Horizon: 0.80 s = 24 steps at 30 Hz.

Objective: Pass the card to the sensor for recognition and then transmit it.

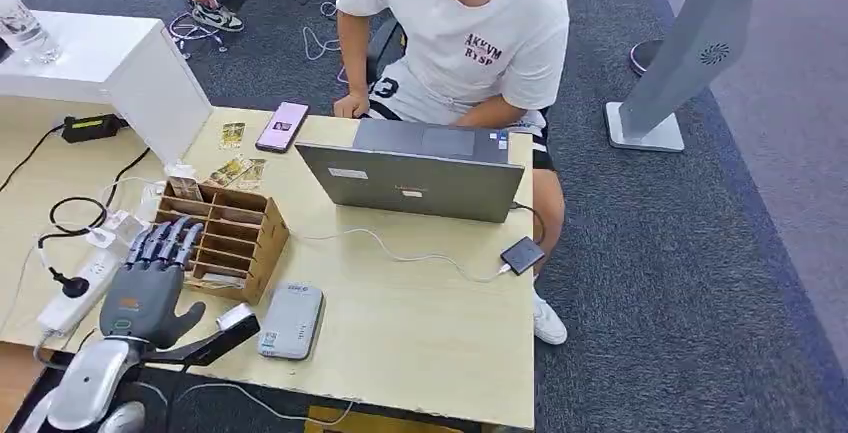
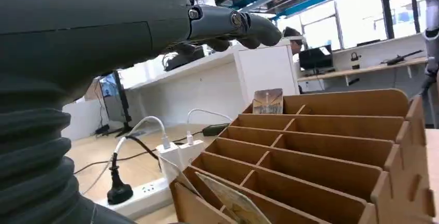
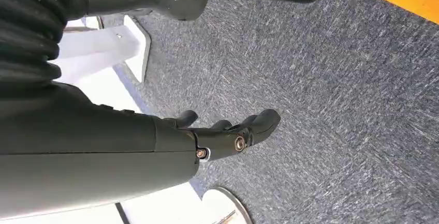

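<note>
Left hand point(image 1: 152, 281) empty, fingers extended, hovering over wooden card rack point(image 1: 232, 238). Card point(image 2: 267, 101) upright in far slot, ahead of fingertips. Card reader point(image 1: 291, 320) just beside thumb. Right hand point(image 3: 228, 133) hangs empty, fingers extended, farther.

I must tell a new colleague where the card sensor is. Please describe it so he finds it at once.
On the wooden table, look just right of the slotted wooden card rack. The sensor lies flat near the front edge: a light grey rounded box, unlike the small black box cabled to the laptop.
</note>
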Available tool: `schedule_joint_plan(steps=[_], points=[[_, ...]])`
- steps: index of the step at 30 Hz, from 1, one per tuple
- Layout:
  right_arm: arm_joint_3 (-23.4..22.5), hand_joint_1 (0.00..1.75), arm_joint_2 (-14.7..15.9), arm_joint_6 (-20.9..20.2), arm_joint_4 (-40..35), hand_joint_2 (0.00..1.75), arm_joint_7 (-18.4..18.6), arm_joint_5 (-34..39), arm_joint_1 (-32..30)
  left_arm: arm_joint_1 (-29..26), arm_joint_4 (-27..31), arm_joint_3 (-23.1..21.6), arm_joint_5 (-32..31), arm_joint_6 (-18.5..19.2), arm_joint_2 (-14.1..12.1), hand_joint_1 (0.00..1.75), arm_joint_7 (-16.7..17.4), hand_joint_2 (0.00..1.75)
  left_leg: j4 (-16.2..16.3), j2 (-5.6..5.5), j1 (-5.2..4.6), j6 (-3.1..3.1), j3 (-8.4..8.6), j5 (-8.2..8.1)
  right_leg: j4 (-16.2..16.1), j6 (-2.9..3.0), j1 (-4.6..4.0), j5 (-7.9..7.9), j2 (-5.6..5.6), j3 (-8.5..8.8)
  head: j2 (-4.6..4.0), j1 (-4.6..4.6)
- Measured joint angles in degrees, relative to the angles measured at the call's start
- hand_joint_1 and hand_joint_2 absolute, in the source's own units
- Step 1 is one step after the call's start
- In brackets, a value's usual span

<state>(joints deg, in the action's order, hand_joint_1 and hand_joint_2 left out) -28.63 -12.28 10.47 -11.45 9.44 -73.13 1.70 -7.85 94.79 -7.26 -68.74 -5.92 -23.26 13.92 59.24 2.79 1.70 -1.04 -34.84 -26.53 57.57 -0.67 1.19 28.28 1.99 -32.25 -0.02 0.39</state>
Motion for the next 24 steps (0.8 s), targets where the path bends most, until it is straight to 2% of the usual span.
schedule_joint_plan(steps=[5,24], points=[[0.0,0.0,-0.02,0.02,0.0,1.75,0.0,-0.13,0.03,0.41,-1.7,1.27,-0.17,-0.04,0.72,0.0,-0.07,1.75,0.0,0.0,0.0,0.0,0.0,0.0,0.0,0.0,0.0,0.0,0.0,0.0,0.0,0.02],[0.0,0.0,-0.02,0.07,0.0,1.75,0.17,-1.03,0.06,2.1,-6.86,1.27,-0.17,0.44,2.54,0.0,-0.11,1.75,0.0,0.0,0.0,0.0,0.0,0.0,0.0,0.0,0.0,0.0,0.0,-0.01,0.0,0.02]])
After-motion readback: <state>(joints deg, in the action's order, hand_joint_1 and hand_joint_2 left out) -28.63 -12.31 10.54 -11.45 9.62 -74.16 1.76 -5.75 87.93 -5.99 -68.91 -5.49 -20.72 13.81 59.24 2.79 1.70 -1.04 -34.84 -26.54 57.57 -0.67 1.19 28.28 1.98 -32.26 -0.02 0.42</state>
